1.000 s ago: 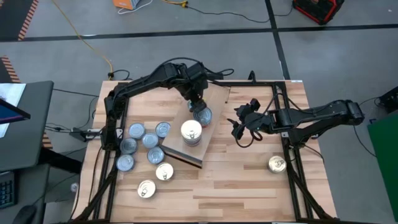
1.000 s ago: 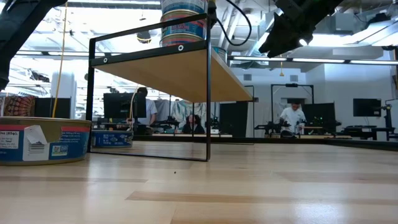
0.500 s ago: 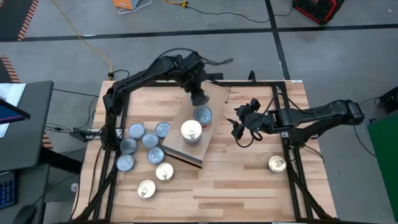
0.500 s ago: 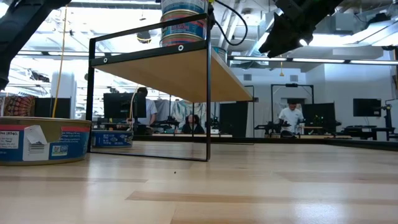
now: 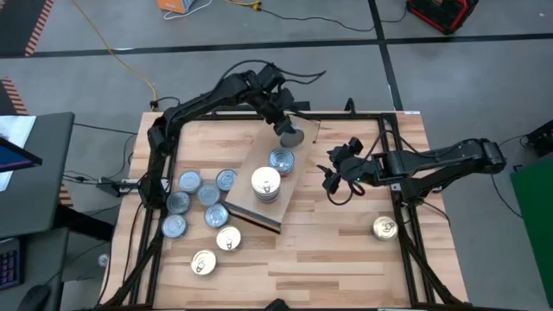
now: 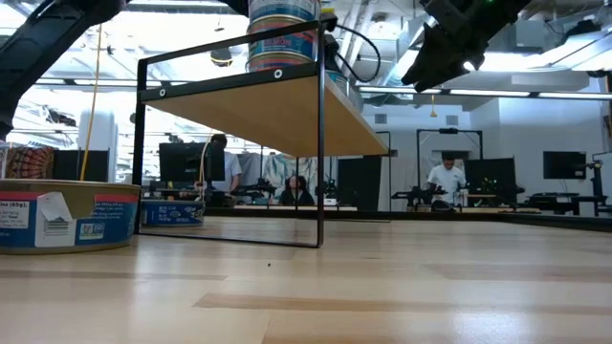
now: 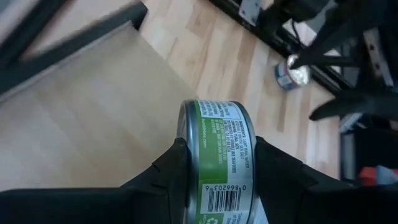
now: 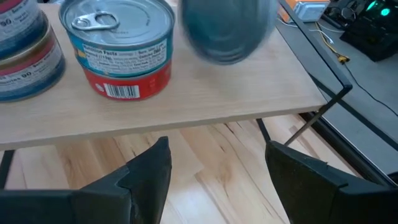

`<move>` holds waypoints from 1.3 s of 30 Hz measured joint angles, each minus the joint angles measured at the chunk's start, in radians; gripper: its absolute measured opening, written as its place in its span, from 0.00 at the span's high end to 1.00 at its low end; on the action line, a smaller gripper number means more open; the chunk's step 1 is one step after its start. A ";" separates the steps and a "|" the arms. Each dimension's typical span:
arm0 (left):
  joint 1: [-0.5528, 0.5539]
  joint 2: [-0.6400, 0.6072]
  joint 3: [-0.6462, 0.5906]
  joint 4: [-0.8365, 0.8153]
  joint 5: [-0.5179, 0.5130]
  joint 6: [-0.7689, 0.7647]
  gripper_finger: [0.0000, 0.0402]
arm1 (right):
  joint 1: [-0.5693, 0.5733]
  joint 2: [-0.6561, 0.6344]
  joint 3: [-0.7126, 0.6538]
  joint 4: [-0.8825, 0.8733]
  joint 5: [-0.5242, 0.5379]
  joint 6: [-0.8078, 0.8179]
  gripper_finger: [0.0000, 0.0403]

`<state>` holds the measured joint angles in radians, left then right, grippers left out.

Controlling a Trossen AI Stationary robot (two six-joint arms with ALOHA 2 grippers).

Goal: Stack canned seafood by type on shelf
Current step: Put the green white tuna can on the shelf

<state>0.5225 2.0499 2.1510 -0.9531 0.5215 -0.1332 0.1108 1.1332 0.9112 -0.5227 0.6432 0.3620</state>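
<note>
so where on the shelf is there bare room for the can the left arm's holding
The shelf's far end is bare, under the left gripper and its green can. The near half is crowded: a blue-topped stack and a white-topped stack. Table left of the shelf is packed with tins.

Left gripper [image 5: 290, 136] raised, clamped; right gripper [image 5: 332, 178] spread, hovering.

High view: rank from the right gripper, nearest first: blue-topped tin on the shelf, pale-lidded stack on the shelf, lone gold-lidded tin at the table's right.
From the right gripper:
1. Blue-topped tin, on the light-wood shelf, just left of the gripper.
2. Pale-lidded stack, farther left on the shelf.
3. Lone gold-lidded tin, on the table at front right. Item 2 is clearly nearer than item 3.
</note>
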 joint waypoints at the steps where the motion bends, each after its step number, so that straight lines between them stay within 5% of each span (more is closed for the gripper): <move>1: 0.001 0.004 0.000 0.027 0.012 -0.008 0.64 | 0.001 0.000 0.000 -0.005 0.007 0.000 0.29; 17: 0.000 0.030 -0.002 0.069 0.063 -0.097 0.63 | 0.020 0.000 0.000 -0.035 0.038 0.023 0.29; 30: -0.007 0.031 -0.002 0.021 -0.004 -0.089 0.62 | 0.020 0.000 0.000 -0.032 0.038 0.025 0.29; 39: -0.007 0.031 -0.002 0.032 -0.003 -0.057 0.50 | 0.020 0.000 0.000 -0.032 0.038 0.023 0.29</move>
<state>0.5159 2.0804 2.1487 -0.9206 0.5182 -0.1903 0.1307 1.1332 0.9112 -0.5549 0.6815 0.3852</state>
